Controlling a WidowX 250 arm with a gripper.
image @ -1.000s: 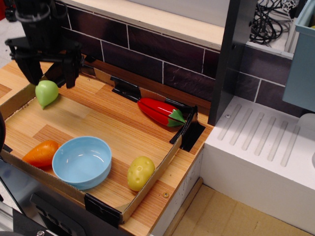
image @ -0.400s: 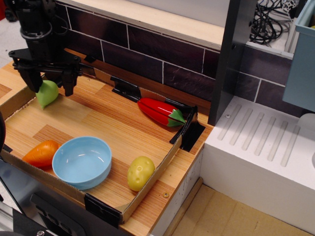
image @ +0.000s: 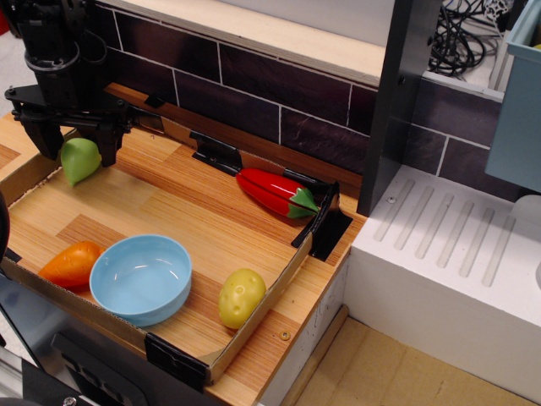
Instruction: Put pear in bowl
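The light-green pear (image: 79,161) lies on the wooden tray floor at the far left, near the cardboard wall. My black gripper (image: 74,145) hangs right over it, open, with one finger (image: 42,139) to the pear's left and the other (image: 109,145) to its right. The fingers stand wider than the pear and do not appear to touch it. The top of the pear shows between the fingers. The light-blue bowl (image: 140,278) sits empty at the front of the tray, well below and to the right of the pear.
An orange carrot-like toy (image: 71,263) lies left of the bowl. A yellow bumpy toy (image: 242,297) lies to its right. A red pepper toy (image: 276,193) lies at the back. Cardboard walls (image: 270,298) edge the tray. A white drainer (image: 456,254) is at right.
The gripper has shifted slightly left and settled around the pear, staying open. The pear has barely moved. The other toys have not moved.
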